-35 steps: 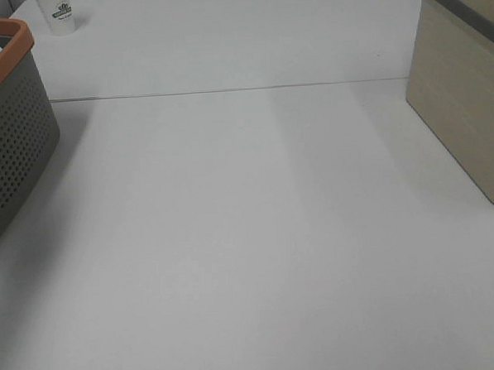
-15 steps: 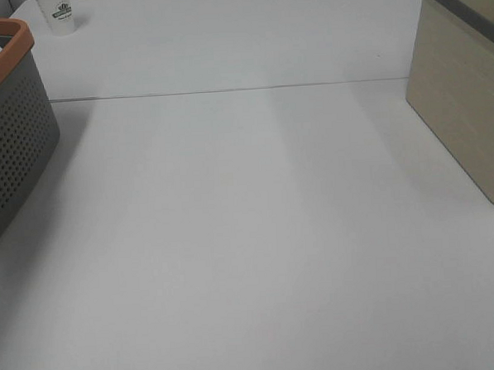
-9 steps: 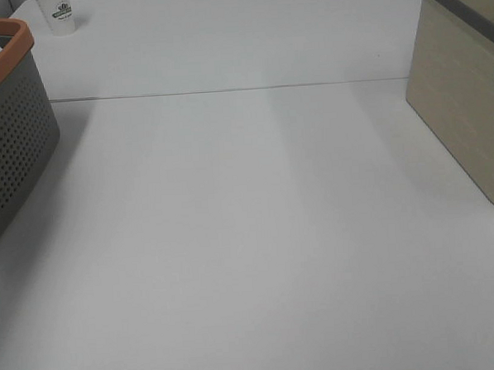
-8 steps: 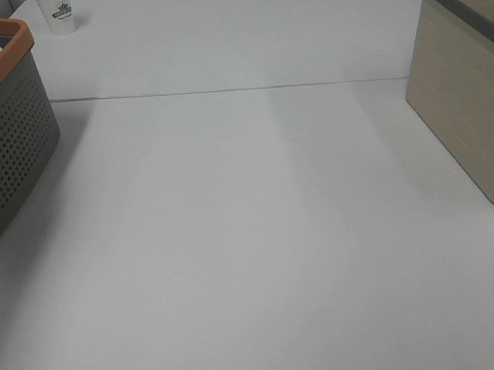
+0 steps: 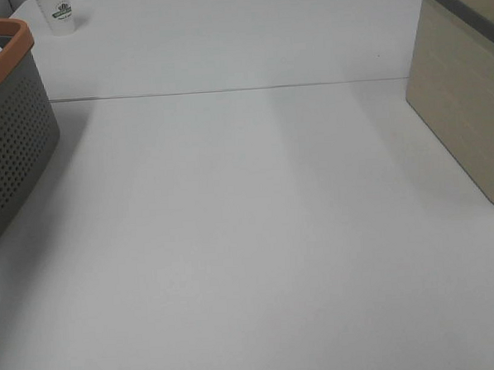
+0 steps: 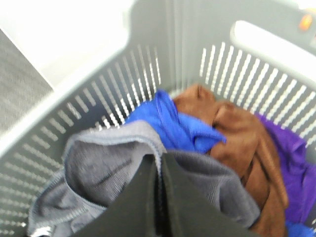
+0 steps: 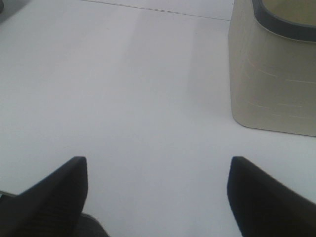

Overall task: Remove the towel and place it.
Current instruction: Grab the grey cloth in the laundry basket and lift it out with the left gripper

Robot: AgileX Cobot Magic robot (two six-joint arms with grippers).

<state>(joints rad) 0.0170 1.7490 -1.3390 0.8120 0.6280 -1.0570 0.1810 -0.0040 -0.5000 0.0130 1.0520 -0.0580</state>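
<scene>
Charcoal-grey terry towel (image 6: 98, 168) with stitched hem, bunched in slotted grey plastic basket (image 6: 118, 74), left fingers (image 6: 150, 187) pinched shut on its fold, blue cloth (image 6: 173, 126), brown cloth (image 6: 237, 133), purple cloth (image 6: 296, 163) just beyond them, right fingers (image 7: 54, 197) spread wide above white worktop (image 7: 148, 98)

Orange-rimmed grey basket (image 5: 13, 139), beige bin (image 5: 463, 116), white cup (image 5: 60, 14), white table (image 5: 250, 234), blue cloth (image 6: 173, 123), brown cloth (image 6: 237, 133), purple cloth (image 6: 296, 168)

We've got a wide open stretch across the middle of the desk (image 5: 250, 234). Stuff to dodge: grey basket (image 5: 13, 139) at 9 o'clock, beige bin (image 5: 466, 99) at 3, small cup (image 5: 60, 14) way back at 11. Inside the basket it's cramped, cloths (image 6: 237, 133) heaped between the walls.
</scene>
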